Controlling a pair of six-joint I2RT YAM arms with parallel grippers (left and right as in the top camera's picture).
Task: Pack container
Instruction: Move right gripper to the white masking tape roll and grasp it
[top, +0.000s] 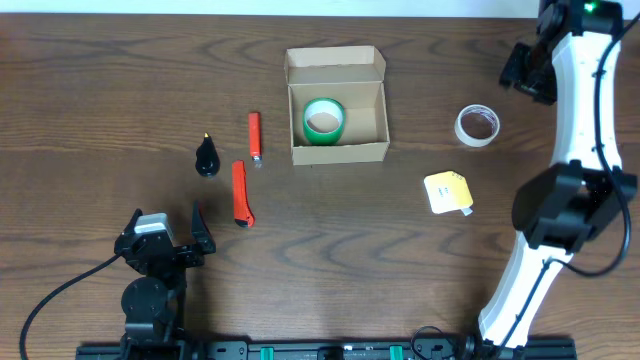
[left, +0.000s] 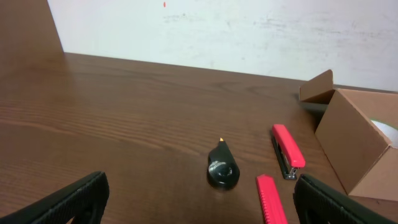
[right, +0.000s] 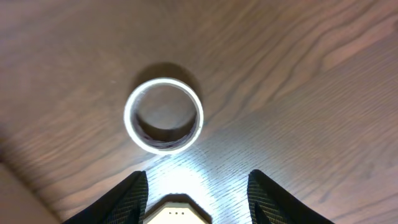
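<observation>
The right gripper (right: 197, 180) hangs over the wood-grain table (right: 323, 93) with its dark fingers (right: 127, 199) spread and nothing between them. The white tape roll (right: 163, 115), a thin smooth ring, lies flat just ahead of the tips, a little toward one finger. Its hole faces up, so there is no long axis to line up with. This arm is by far the nearer to it. The brown cardboard box (top: 340, 152) sits open well beyond the roll from these fingers, its long side running across the table, with a green tape roll (top: 323, 120) inside. The left gripper (left: 200, 186), spread wide and empty, has a red stapler (left: 287, 149) ahead.
</observation>
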